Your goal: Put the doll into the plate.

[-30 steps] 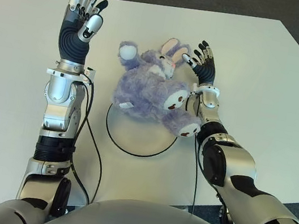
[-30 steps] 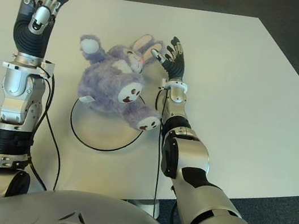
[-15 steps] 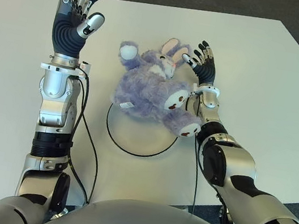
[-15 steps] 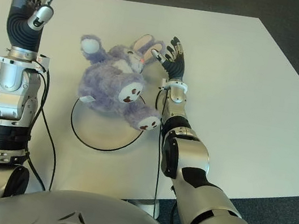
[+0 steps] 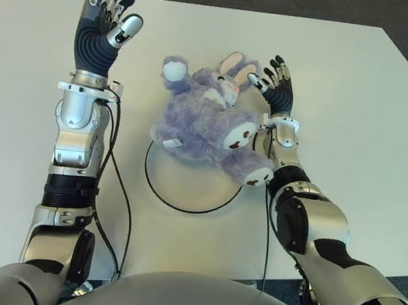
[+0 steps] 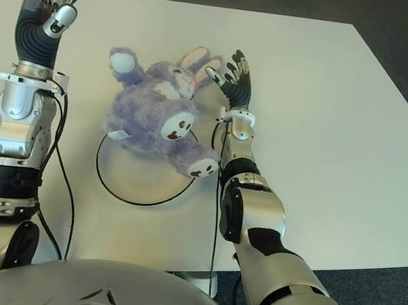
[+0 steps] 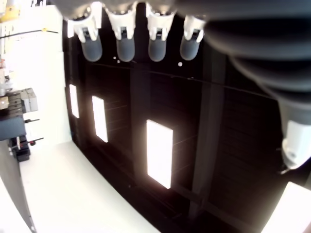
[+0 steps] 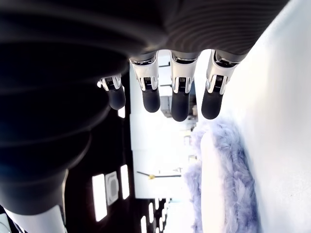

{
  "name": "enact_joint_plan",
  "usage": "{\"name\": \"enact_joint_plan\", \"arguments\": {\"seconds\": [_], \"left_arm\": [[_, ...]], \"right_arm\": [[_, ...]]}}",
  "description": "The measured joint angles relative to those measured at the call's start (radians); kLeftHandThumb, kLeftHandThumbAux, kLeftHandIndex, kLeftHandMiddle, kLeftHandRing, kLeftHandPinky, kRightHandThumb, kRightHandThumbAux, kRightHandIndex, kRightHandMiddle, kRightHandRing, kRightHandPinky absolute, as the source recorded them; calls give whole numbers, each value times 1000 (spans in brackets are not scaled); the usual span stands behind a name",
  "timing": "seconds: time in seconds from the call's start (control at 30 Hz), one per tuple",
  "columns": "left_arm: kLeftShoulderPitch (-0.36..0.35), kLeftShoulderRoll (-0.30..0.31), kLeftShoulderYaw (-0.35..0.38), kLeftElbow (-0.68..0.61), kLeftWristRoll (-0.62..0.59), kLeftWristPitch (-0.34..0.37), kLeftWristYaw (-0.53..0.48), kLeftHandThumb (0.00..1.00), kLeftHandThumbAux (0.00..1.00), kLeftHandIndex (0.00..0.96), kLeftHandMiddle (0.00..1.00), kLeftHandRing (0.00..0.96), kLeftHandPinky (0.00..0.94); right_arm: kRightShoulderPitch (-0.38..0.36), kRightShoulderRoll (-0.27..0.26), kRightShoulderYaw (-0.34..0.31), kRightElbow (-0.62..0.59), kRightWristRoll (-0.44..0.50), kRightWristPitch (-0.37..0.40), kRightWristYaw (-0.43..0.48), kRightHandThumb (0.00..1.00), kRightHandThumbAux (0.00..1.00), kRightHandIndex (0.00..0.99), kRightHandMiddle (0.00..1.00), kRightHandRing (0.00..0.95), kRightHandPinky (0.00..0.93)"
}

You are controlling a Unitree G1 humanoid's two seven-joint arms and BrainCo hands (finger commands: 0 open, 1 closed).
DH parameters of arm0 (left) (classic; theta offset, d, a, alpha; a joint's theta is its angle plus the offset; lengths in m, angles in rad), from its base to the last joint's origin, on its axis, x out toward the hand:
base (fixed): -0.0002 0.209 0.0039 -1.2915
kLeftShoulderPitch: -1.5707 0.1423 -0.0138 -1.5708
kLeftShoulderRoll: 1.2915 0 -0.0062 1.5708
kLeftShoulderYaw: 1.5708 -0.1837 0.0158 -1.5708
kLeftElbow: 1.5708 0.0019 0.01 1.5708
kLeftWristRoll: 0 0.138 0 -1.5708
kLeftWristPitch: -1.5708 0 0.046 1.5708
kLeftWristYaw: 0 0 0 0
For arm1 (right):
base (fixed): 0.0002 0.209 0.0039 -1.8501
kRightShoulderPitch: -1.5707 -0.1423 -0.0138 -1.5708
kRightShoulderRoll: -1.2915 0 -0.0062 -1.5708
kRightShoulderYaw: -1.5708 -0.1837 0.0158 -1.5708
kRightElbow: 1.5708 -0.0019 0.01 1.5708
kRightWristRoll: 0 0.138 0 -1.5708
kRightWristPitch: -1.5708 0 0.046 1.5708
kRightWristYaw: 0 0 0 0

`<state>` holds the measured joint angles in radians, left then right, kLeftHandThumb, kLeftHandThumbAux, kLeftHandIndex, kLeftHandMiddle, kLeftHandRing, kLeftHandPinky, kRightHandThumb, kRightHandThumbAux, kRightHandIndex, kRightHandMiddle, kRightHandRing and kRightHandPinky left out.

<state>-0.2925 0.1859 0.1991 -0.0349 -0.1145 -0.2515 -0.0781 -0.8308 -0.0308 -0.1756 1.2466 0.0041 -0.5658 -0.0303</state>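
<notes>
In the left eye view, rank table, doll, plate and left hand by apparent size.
1. White table
2. Fluffy purple rabbit doll
3. Round white black-rimmed plate, partly covered by the doll, so its rank against the doll is unsure
4. Left robot hand, raised nearer the camera

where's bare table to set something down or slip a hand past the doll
Bare table lies right of the right hand, and between the raised, open left hand and the purple plush rabbit. The plate's near half is also free. It is crowded where the right hand's open fingers sit beside the rabbit's ears.
</notes>
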Motion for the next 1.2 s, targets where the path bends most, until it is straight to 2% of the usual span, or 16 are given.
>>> {"name": "enact_joint_plan", "arguments": {"seconds": [0.17, 0.63, 1.2], "left_arm": [[-20, 6, 6, 30, 0, 12, 0, 0, 500, 0, 46, 32, 4], [-56, 28, 18, 125, 11, 25, 1, 0, 449, 0, 69, 34, 0], [-89, 41, 26, 195, 19, 57, 16, 0, 472, 0, 91, 46, 0]], "right_arm": [[0, 0, 0, 0, 0, 0, 0, 47, 752, 48, 88, 101, 132], [0, 0, 0, 0, 0, 0, 1, 43, 751, 50, 93, 106, 138], [0, 0, 0, -1, 0, 0, 0, 42, 746, 46, 82, 98, 130]]}}
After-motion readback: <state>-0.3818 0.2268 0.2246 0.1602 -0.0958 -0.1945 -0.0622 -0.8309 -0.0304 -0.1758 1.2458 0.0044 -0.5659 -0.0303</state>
